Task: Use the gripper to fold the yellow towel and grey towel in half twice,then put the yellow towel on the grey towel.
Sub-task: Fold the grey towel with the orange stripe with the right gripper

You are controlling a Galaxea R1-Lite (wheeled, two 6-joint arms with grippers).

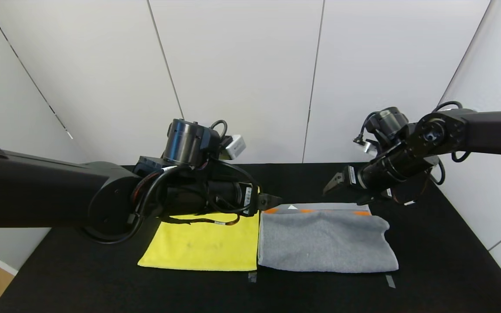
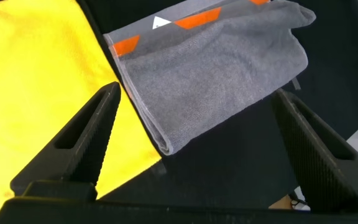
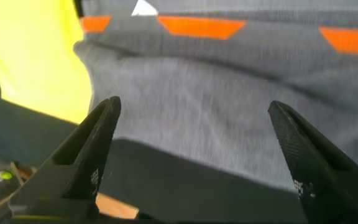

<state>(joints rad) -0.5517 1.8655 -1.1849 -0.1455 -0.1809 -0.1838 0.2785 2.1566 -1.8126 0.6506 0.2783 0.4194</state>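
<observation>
the grey towel [image 1: 326, 241] lies folded on the black table [image 1: 442, 261], right of the yellow towel [image 1: 207, 243]. soft and limp; best pinched at a corner. left gripper [image 2: 197, 155] and right gripper [image 3: 197, 155] hover, fingers spread.

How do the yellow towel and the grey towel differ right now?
The yellow towel lies thin and flat; the grey towel is thicker, with a rounded fold along its near edge. The yellow towel is plain, partly hidden under the left arm; the grey towel shows orange marks along its far edge. Both lie side by side on the black table, untouched.
</observation>
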